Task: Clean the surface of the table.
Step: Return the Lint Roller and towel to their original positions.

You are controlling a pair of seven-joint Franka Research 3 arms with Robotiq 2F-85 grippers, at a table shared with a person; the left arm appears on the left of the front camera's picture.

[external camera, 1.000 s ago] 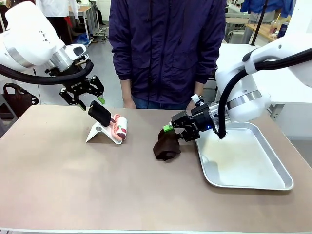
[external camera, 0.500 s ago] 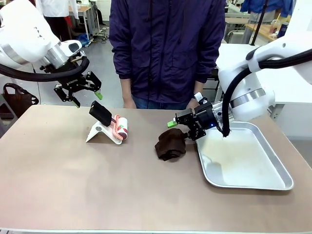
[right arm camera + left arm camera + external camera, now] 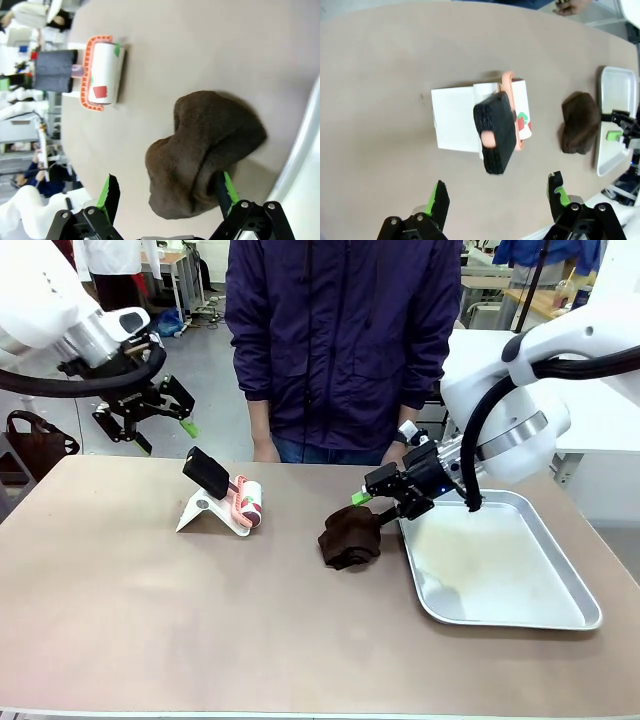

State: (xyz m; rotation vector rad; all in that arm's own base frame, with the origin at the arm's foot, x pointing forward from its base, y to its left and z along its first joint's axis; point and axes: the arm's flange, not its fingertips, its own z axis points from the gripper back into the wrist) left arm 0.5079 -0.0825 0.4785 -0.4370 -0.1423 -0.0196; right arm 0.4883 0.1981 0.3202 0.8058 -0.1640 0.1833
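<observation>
The brownish-tan table point(image 3: 150, 620) spans the front view. A crumpled brown cloth point(image 3: 350, 537) lies near its middle, beside the tray. My right gripper point(image 3: 372, 502) hovers open just behind and above it. In the right wrist view the cloth point(image 3: 205, 150) sits between and beyond my fingertips point(image 3: 111, 192), not gripped. A lint roller point(image 3: 245, 502) with a black handle rests on a white stand point(image 3: 200, 512) at the back left. My left gripper point(image 3: 167, 438) hangs open, high above the table's far left edge, and its wrist view looks down on the roller point(image 3: 502, 120).
A shallow silver tray point(image 3: 560, 615) lies on the table's right part, its rim point(image 3: 305, 150) close to the cloth. A person in a dark jacket stands at the far edge with hands point(image 3: 265, 452) at the table rim.
My left gripper has risen and drawn back to the left, away from the lint roller. My right gripper has shifted slightly right and up; the cloth slid a little towards the tray.
</observation>
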